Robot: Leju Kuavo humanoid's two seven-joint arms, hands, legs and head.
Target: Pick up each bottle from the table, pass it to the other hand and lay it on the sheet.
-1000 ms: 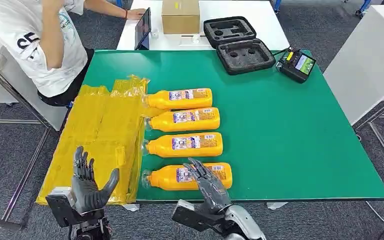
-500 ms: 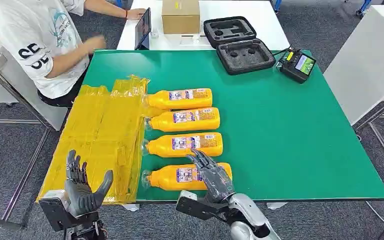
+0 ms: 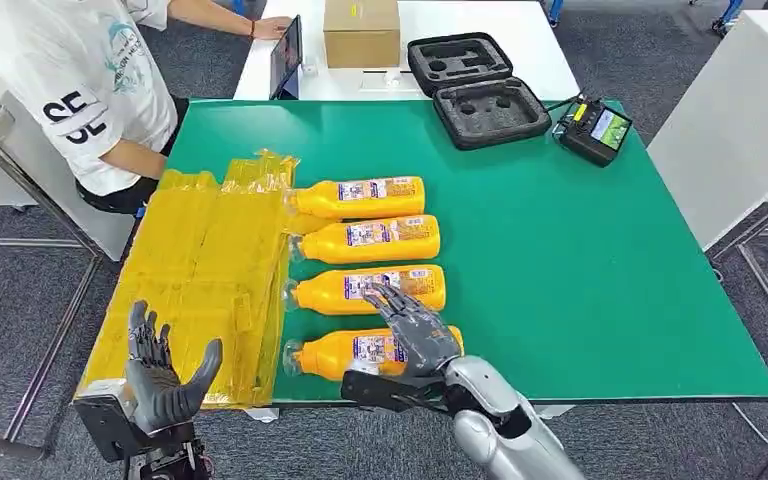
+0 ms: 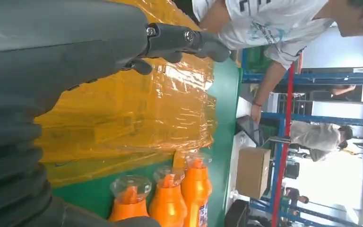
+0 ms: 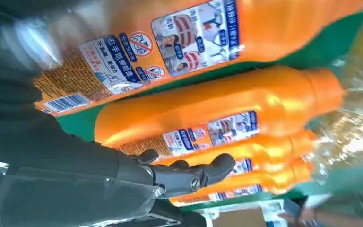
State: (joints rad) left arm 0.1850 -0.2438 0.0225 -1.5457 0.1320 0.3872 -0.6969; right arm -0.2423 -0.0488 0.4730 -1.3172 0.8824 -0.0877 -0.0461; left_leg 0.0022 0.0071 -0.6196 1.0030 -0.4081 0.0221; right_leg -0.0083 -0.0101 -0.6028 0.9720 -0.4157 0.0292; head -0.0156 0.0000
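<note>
Bottles of orange liquid lie on their sides in a row of four on the green table [image 3: 580, 260], caps pointing toward the yellow sheet [image 3: 200, 270] just beside them, none of them yet on it. The nearest bottle [image 3: 330, 354] sits at the table's front edge with the right hand [image 3: 410, 335] poised over its label end, fingers spread and holding nothing; whether they touch the plastic I cannot tell. The left hand [image 3: 165, 375] hovers off the front edge near the sheet's corner, palm facing right, fingers apart, empty, placed as if to receive. Each bottle looks full, so it should feel fairly heavy for its size, with the weight shifting as the liquid sloshes when tilted. The walls appear glossy and smooth, likely slippery, and stiff enough to take a firm squeeze without buckling. Being round, it may roll away if nudged sideways. The best hold is probably around the broad labelled middle, near the balance point, leaving the neck end free for the other hand. The clear cap [image 4: 130, 185] is too small and slick to hold.
</note>
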